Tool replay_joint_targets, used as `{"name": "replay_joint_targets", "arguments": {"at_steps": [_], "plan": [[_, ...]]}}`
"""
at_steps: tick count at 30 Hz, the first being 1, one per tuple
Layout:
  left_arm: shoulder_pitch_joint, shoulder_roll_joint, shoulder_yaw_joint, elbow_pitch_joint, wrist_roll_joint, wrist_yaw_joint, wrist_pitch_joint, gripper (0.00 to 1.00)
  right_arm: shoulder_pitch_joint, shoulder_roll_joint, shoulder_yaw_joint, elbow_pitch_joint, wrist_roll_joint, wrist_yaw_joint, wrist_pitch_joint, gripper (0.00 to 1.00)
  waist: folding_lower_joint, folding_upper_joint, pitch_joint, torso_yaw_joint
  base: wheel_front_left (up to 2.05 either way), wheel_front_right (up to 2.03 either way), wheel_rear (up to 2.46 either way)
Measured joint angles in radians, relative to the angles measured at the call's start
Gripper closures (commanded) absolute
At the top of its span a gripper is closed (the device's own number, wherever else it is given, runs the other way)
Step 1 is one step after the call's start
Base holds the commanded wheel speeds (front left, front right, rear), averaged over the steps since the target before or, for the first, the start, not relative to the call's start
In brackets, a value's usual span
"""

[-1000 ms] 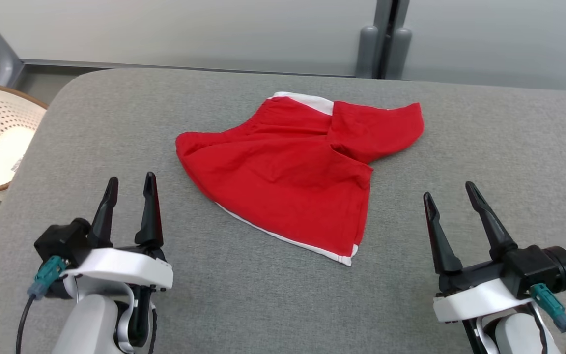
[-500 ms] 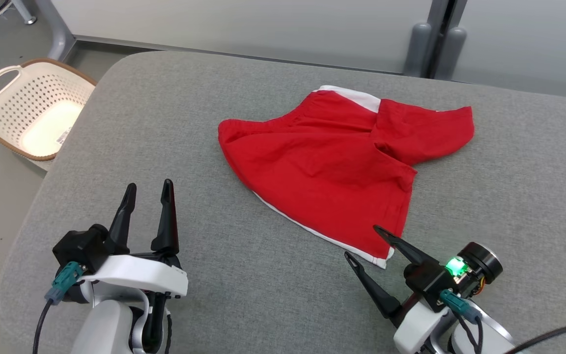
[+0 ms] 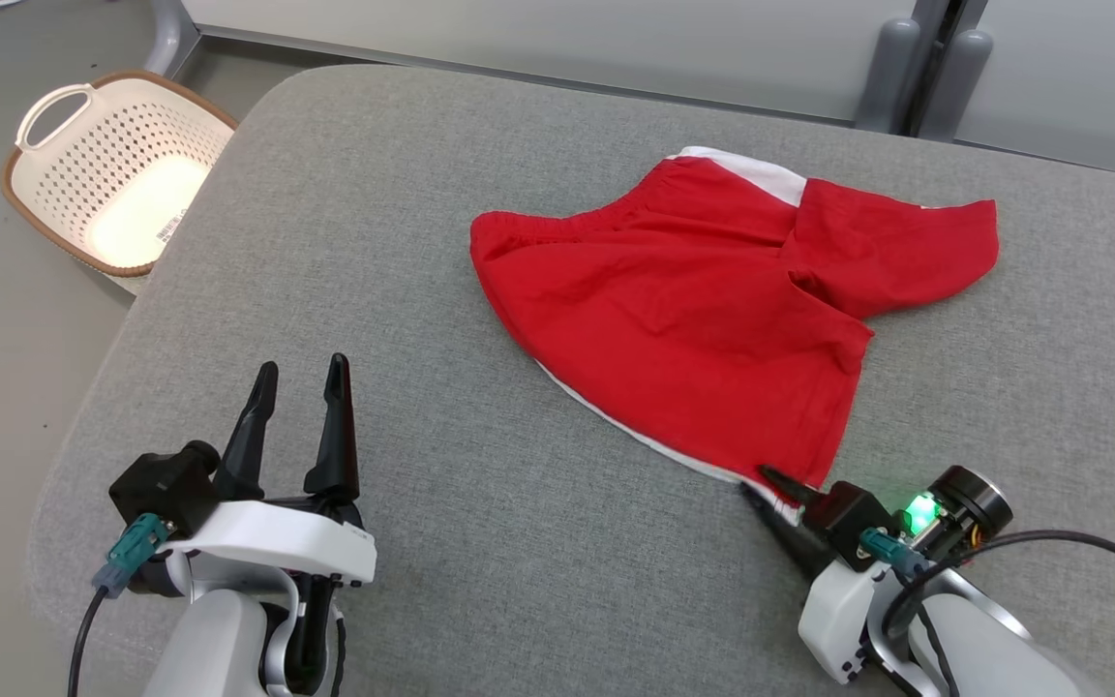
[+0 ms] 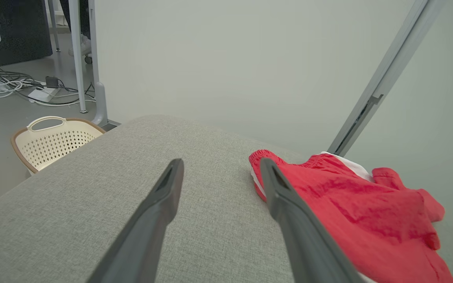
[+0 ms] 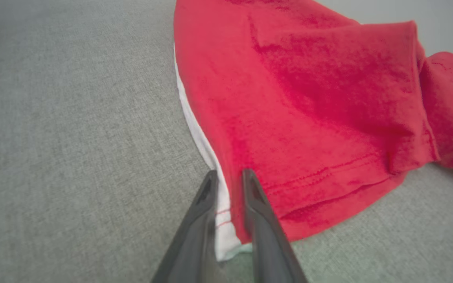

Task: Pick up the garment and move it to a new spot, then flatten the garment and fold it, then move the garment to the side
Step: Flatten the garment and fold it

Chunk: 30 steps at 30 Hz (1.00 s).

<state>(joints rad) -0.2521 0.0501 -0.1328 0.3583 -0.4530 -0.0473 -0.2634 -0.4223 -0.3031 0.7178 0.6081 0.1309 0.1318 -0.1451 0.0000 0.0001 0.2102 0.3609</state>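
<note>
Pickup step: my right gripper [image 5: 229, 173] straddles a corner of the red, white-trimmed cloth garment [image 5: 309, 98], and I cannot tell if it grips. My left gripper [image 3: 302, 366] is spread and empty. Next: firm pinch, lift.

**White arms, black-fingered end effectors**

The left end effector [image 3: 302, 363] has two long, tapered matte-black fingers [image 4: 159, 212] on a glossy white bracket [image 3: 267, 537]. A boxy black camera housing [image 3: 163, 484] sits at its side, with a teal connector [image 3: 127, 552] and a thin black cable [image 3: 81, 629] below it. Beneath is a rounded pale forearm [image 3: 209, 649]. The right end effector [image 3: 756, 480] is built alike — plus a lit green lamp [image 3: 920, 508] and a black cylindrical lens barrel [image 3: 979, 494].
</note>
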Motion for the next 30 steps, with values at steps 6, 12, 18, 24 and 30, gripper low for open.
{"name": "replay_joint_targets", "arguments": {"at_steps": [6, 12, 18, 24, 30], "plan": [[0.0, -0.001, 0.003, 0.006, -0.005, 0.005, 0.0, 0.0, -0.022, 0.002, -0.045, 0.051, 0.031, 0.0, -0.027, 1.0, 0.0, 0.0, -0.002, -0.033, 0.0, 0.0, 0.0], [-0.001, -0.001, -0.002, 0.016, -0.001, 0.003, 0.0, 0.0, 0.022, -0.042, -0.149, 0.022, 0.08, 0.0, -0.038, 1.0, 0.0, 0.0, -0.015, -0.087, 0.0, 0.0, 0.0], [-0.001, -0.001, -0.019, 0.033, 0.002, -0.003, 0.0, 0.0, 0.103, -0.114, -0.239, -0.047, 0.114, 0.0, 0.008, 1.0, 0.0, -0.0001, -0.023, -0.145, 0.0, 0.0, 0.0], [-0.007, -0.001, -0.043, 0.055, 0.003, -0.006, 0.0, 0.0, 0.136, -0.126, -0.314, -0.093, 0.109, 0.0, 0.031, 0.0, 0.0, 0.0, -0.024, -0.182, 0.0, 0.0, 0.0], [-0.007, -0.001, -0.048, 0.07, 0.011, -0.013, 0.0, 0.0, 0.161, -0.073, -0.368, -0.135, 0.079, 0.0, -0.006, 0.0, 0.0, 0.0, -0.037, -0.2, 0.0, 0.0, 0.0]]}}
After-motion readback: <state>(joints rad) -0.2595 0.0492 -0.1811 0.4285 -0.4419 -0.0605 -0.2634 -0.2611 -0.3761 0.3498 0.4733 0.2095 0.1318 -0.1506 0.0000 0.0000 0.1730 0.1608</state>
